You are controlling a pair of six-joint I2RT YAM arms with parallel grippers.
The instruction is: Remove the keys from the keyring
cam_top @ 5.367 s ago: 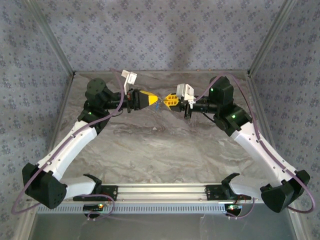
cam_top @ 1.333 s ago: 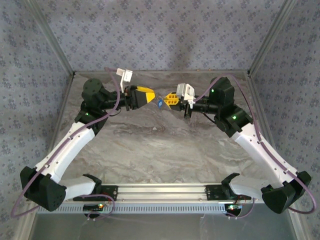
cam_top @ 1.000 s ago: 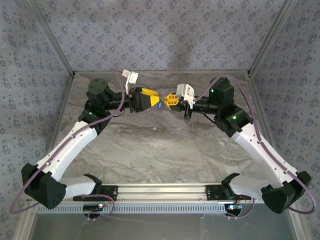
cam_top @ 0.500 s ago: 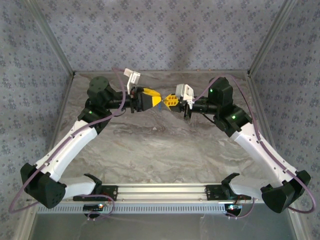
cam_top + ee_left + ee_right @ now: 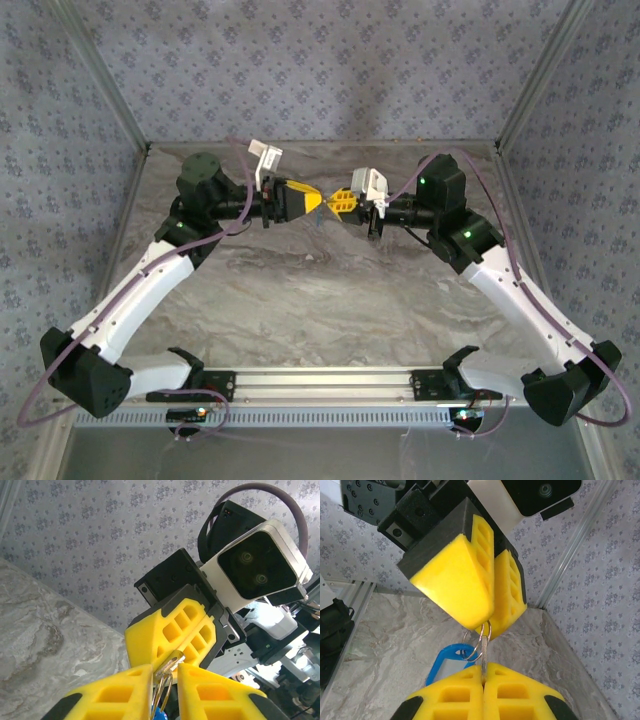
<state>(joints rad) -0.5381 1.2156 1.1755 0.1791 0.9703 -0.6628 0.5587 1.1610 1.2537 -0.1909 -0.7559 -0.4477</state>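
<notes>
Above the far middle of the table [image 5: 320, 300], my left gripper [image 5: 316, 201] and right gripper [image 5: 333, 201] meet tip to tip; the right's pads [image 5: 515, 692] are pressed flat together on the keyring [image 5: 481, 635]; the left's sit a sliver apart, the ring nipped between them; a small blue plastic tag hangs just below.

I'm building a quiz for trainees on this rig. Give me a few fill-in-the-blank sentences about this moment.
The left gripper and right gripper both have ___ finger pads. Both are shut in mid-air on the same metal ___. The plastic tag hanging from it is ___.
Missing words: yellow; keyring; blue.
</notes>
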